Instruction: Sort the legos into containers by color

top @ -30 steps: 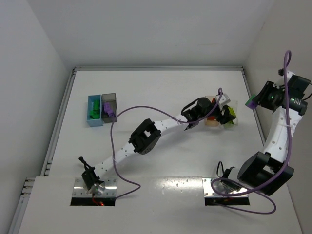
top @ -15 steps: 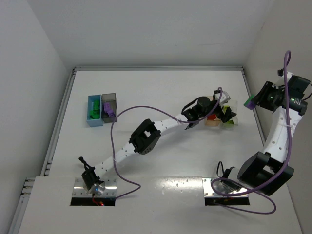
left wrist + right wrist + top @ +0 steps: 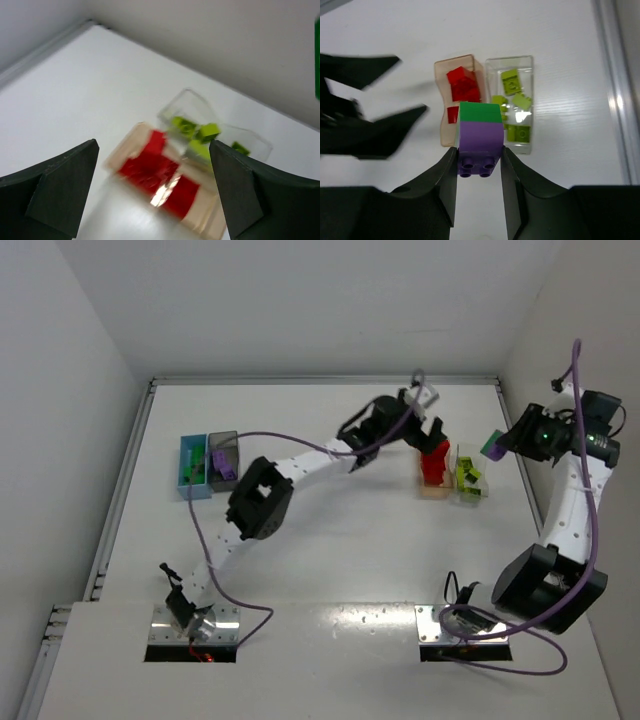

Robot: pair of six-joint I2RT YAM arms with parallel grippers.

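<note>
1. A two-colour brick (image 3: 480, 131), green above purple, is pinched on its flat side walls by the fingers of the right gripper (image 3: 479, 150). It is held in the air over the peach-orange bin (image 3: 446, 136) and the clear bin (image 3: 526, 70), which stand side by side on the table (image 3: 380, 540).
2. The left gripper (image 3: 152, 145) is shown with its fingers spread wide and nothing between them. It is moving quickly up and away from the peach-orange bin, where red bricks (image 3: 462, 82) lie. Lime bricks (image 3: 510, 80) lie in the clear bin.
3. Well apart, at the table's left, green bricks (image 3: 198, 465) are kept in the light blue bin (image 3: 186, 480). Purple bricks (image 3: 226, 470) are kept in the dark grey bin (image 3: 222, 437), which touches it.
4. The held piece is judged light, rigid and smooth, so a slip is thought more likely than any breakage.
5. Hold is best taken across opposite flat walls, not over the studs. As two colours are joined in it, separation may be needed before binning.
</note>
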